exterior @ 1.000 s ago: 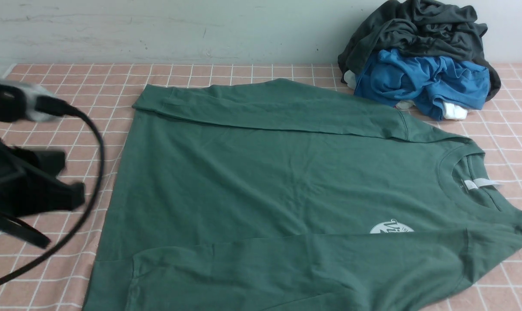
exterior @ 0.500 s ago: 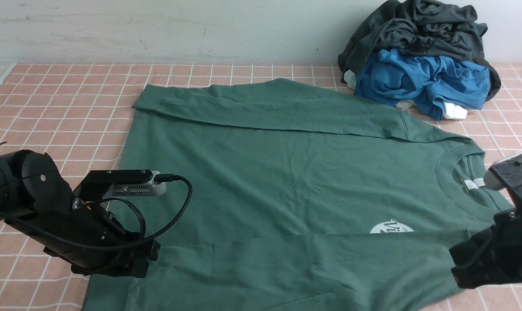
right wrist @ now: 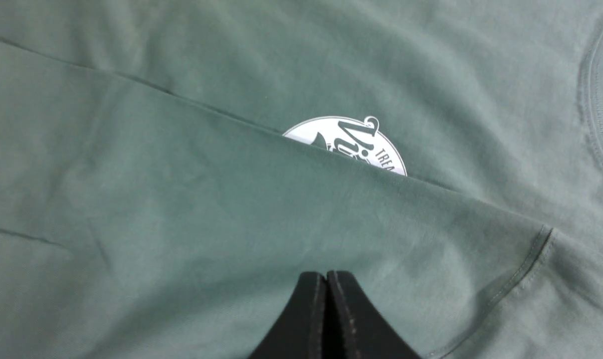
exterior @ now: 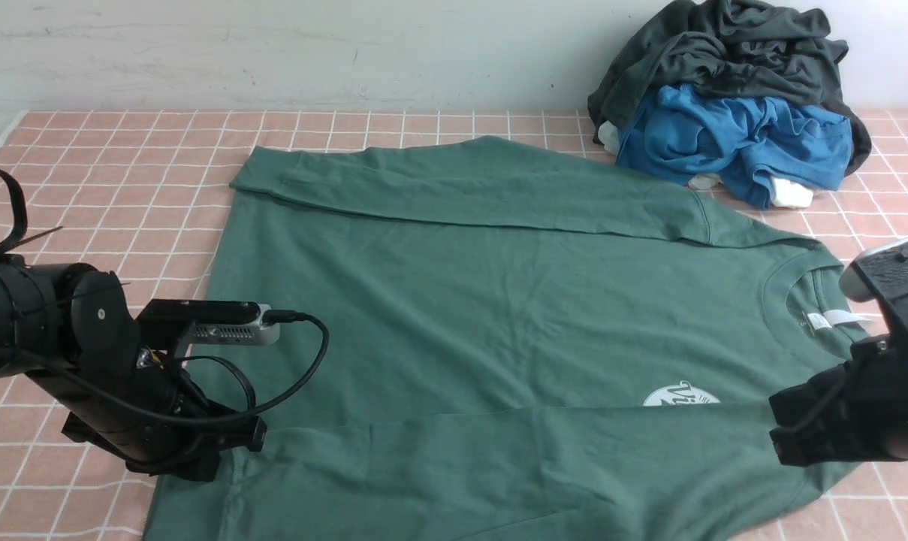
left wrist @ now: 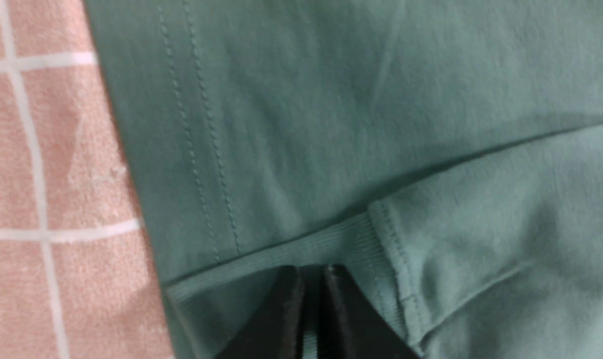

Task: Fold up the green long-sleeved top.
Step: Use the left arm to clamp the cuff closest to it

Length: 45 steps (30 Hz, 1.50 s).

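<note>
The green long-sleeved top (exterior: 499, 315) lies flat on the table, neck to the right, with both sleeves folded across the body. Its white round logo (exterior: 679, 396) is half covered by the near sleeve, and the white neck label (exterior: 829, 319) shows. My left gripper (exterior: 247, 443) is down at the near sleeve's ribbed cuff (left wrist: 331, 239). It (left wrist: 311, 269) is shut, with a sliver of green cloth between its fingers. My right gripper (exterior: 776, 443) hovers over the same sleeve near the shoulder seam. It (right wrist: 326, 274) is shut, its tips held above the cloth below the logo (right wrist: 351, 142).
A heap of clothes sits at the back right against the wall: a dark grey garment (exterior: 724, 45) over a bright blue one (exterior: 731, 135). The table wears a pink checked cloth (exterior: 123, 165), which also shows beside the hem (left wrist: 32, 149).
The left arm swung in from the far left and came down at the cuff. Its jaws opened and shut there. The right arm came into view and came down to hover over the sleeve near the shoulder.
</note>
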Tool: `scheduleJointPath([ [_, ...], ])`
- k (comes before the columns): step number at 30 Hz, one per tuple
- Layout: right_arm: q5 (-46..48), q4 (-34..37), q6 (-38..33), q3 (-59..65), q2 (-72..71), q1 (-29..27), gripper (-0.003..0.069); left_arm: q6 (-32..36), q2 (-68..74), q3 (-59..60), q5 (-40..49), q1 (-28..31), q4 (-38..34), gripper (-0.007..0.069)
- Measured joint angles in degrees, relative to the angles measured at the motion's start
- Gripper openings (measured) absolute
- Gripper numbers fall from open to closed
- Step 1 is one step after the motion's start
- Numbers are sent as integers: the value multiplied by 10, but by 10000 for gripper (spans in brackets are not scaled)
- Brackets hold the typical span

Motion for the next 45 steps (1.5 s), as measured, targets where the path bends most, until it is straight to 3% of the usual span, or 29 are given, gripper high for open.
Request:
scheduleJointPath([
  [12, 0, 5, 0, 0, 0, 0, -10, 5, -56, -34, 55, 0, 43, 6],
  [17, 0, 12, 0, 0, 0, 0, -10, 5, -23, -34, 64, 0, 55, 112],
  [19, 0, 20, 0, 0, 0, 0, -10, 0, 5, -34, 54, 0, 62, 213],
  [24, 0, 23, 0, 0, 0, 0, -10, -39, 21, -36, 48, 0, 63, 363],
  [29, 0, 23, 0, 0, 0, 0, -10, -51, 22, -40, 56, -2, 66, 396],
  [36, 0, 24, 0, 0, 0, 0, -10, -55, 24, -53, 92, -2, 79, 398],
  [40, 0, 25, 0, 0, 0, 0, -10, -61, 26, -53, 92, -2, 92, 347],
  [43, 0, 27, 0, 0, 0, 0, -10, -69, 35, -55, 91, -2, 100, 179],
  [44, 0, 28, 0, 0, 0, 0, -10, -69, 35, -55, 91, -2, 100, 169],
  [45, 0, 35, 0, 0, 0, 0, -10, -69, 36, -57, 92, -2, 100, 85],
])
